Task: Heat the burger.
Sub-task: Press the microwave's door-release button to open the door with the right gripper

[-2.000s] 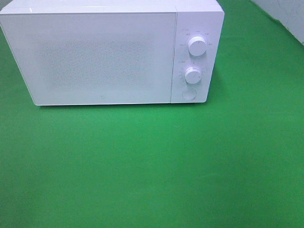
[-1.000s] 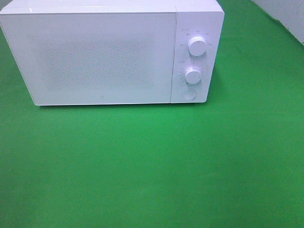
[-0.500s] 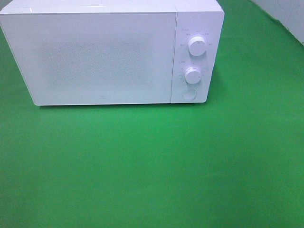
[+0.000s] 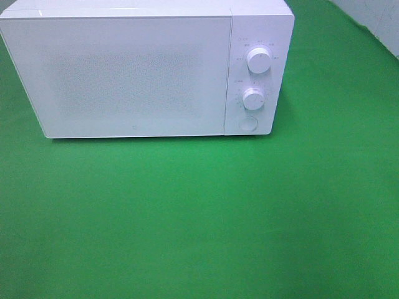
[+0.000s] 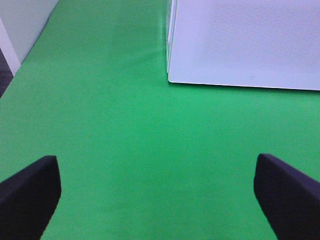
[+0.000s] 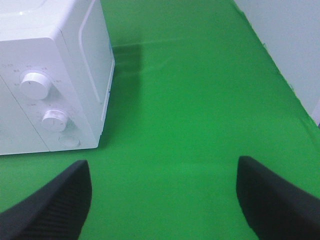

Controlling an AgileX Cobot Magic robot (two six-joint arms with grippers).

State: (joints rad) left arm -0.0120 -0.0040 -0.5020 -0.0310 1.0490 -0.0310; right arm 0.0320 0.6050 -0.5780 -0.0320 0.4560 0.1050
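Note:
The burger is out of view in every frame. A white microwave [image 4: 137,68] stands at the back of the green table [image 4: 199,212] with its door shut; two round knobs [image 4: 258,60] and a round button [image 4: 248,124] sit on its right panel. Neither arm shows in the high view. In the left wrist view my left gripper [image 5: 160,200] hangs open over bare green cloth, short of the microwave's door corner [image 5: 240,45]. In the right wrist view my right gripper [image 6: 160,200] is open too, with the microwave's control panel [image 6: 45,100] ahead and to one side.
A pale wall [image 6: 285,40] borders the table on the right, and the table's left edge with a pale wall [image 5: 20,25] shows in the left wrist view. Green cloth stretches in front of the microwave.

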